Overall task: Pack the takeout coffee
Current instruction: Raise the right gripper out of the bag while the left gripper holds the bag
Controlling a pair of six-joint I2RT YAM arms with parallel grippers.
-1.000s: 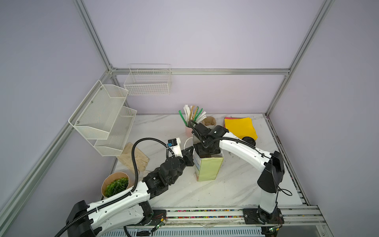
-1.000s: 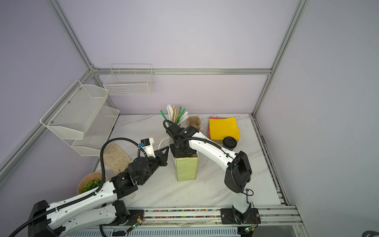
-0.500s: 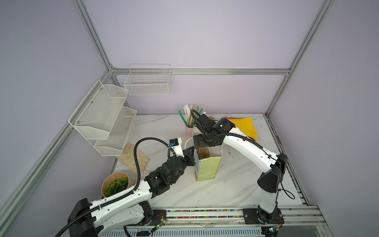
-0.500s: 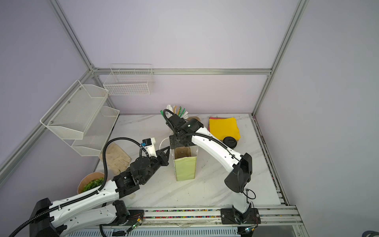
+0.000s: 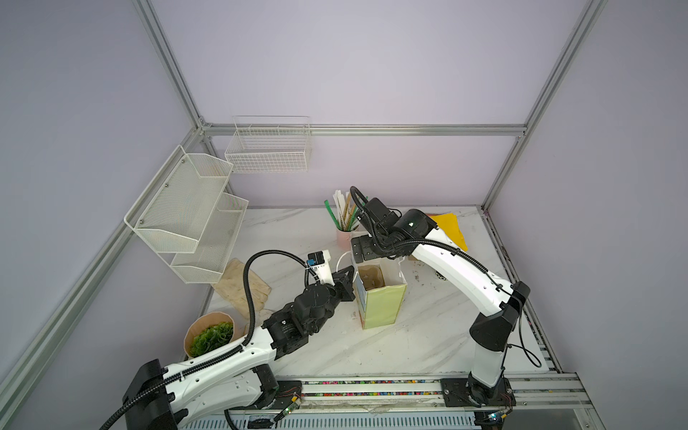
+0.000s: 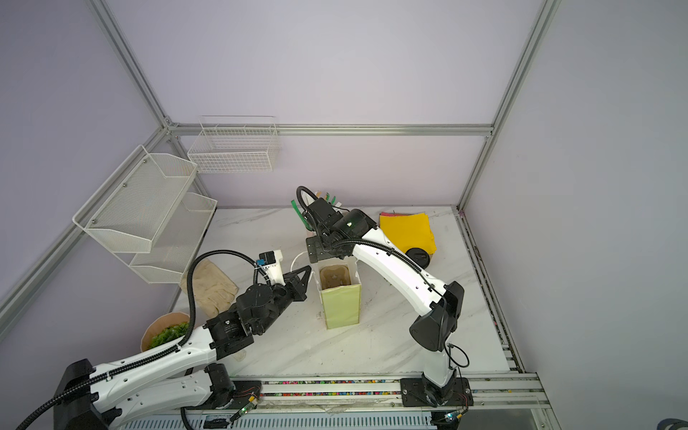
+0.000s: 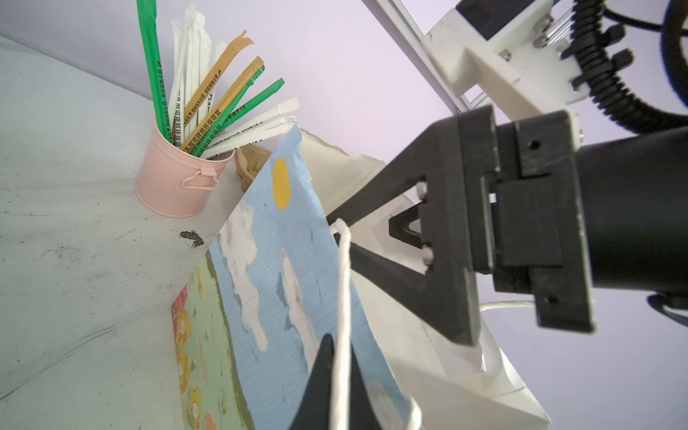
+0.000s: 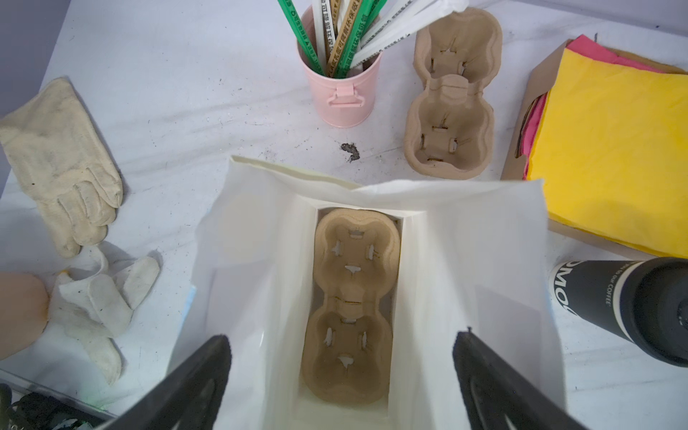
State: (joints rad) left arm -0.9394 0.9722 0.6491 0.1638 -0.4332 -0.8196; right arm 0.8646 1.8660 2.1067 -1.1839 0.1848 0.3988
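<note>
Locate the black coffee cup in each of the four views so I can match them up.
In a top view: coffee cup right of the paper bag, at the yellow napkins' near corner.
In a top view: nearly all hidden behind the right arm.
Left wrist: not in it.
Right wrist: beside the bag, partly cut off by the frame.
Shared landmark: the paper bag, in all four.

- 2 robot arms [image 5: 458, 268]
- 1 paper bag [image 5: 383, 309]
- 2 pulp cup carriers [image 8: 452, 96]
- 1 black takeout coffee cup [image 8: 595, 294]
- 1 pink cup [image 8: 342, 96] of wrapped straws [image 7: 150, 56], too bunched to count
- 2 cloth gloves [image 8: 63, 156]
- 1 stack of napkins [image 8: 614, 141]
- 1 bowl of greens [image 5: 214, 316]
- 1 wire basket [image 5: 268, 149]
- 1 mesh shelf [image 5: 186, 208] with 2 tiers
</note>
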